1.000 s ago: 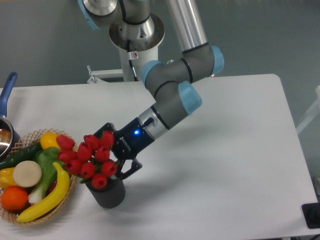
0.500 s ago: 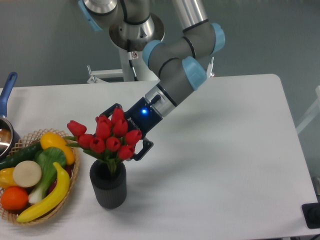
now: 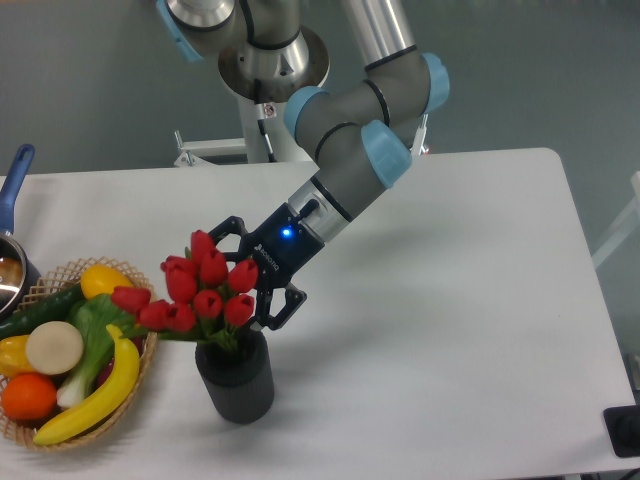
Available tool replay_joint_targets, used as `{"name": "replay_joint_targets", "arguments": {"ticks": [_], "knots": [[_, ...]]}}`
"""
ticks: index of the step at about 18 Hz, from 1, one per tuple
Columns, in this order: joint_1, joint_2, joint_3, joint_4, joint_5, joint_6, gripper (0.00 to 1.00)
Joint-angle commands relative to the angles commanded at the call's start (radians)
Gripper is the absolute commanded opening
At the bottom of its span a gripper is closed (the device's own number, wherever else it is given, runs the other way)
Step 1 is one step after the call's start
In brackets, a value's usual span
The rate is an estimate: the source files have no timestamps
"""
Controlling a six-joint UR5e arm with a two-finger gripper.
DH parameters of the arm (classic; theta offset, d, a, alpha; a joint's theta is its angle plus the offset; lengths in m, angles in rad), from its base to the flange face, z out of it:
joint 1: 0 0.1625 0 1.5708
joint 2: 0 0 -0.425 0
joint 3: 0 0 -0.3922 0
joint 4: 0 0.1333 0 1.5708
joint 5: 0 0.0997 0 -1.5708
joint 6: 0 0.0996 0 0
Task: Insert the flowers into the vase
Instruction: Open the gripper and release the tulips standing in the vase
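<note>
Sitting at the left edge, a wicker basket [image 3: 140,385] of toy fruit, then just right of it the vase [image 3: 237,382] near the front of the table [image 3: 480,330], with the flowers [image 3: 200,293] leaning left, stems down in its mouth. Likely light and soft in the buds, stiffer in the bound stems, so best taken low on the stems, not the heads. Behind and right, gripper [image 3: 262,283] spread wide around the bouquet, seemingly not clamping.
</note>
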Motion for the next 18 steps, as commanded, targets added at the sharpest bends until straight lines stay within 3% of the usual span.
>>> {"name": "replay_joint_targets", "arguments": {"ticks": [7,18], "knots": [[0.000,-0.038,0.008,0.002,0.049,0.005,1.00],[0.029,0.006,0.009,0.002,0.051,-0.021,1.00]]}}
